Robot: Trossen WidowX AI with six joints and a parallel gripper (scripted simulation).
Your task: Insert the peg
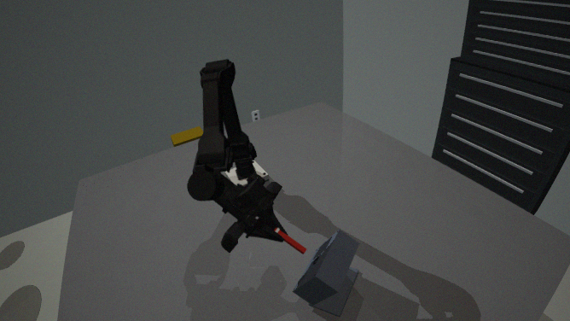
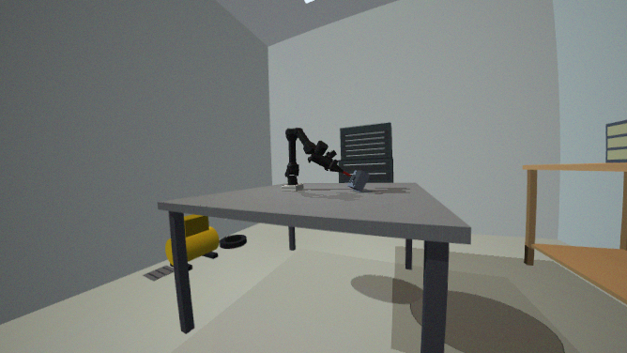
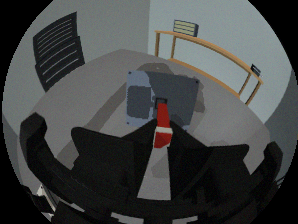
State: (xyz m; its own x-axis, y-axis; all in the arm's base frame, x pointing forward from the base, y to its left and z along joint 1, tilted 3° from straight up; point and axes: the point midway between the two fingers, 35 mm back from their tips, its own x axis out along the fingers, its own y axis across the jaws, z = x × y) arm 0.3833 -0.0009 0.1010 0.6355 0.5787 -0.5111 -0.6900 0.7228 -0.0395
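My gripper is shut on the red peg, which has a white band near the fingers. The peg tilts down and away from the fingers, toward the panel. The blue-grey sloped panel block stands on the table. In the top view a gap shows between the peg's free end and the panel face. In the wrist view the dark squarish hole lies just beyond the peg's tip, which overlaps its lower edge. The peg looks flat-sided.
The grey table carries the arm's white base behind the gripper. A dark drawer cabinet stands beyond the table. An orange-brown workbench stands off to one side.
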